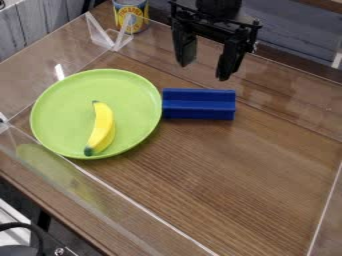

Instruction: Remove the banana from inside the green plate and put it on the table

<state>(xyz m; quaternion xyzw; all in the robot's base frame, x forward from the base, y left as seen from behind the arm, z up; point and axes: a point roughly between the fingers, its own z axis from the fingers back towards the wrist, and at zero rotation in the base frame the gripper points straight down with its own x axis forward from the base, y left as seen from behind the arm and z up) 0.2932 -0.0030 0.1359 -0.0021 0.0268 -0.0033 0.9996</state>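
Small curved yellow banana (pixel 99 129), greenish tip, on round lime-green plate (pixel 52 119) | well apart from black gripper (pixel 209 68) | jaws wide

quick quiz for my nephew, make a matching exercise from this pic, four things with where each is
1. banana
2. green plate
3. blue block
4. tool

A. lying on the table, right beside the plate's rim
B. on the plate, near its edge
C. above the table, open
D. underneath the banana

Pairs: 1-B, 2-D, 3-A, 4-C
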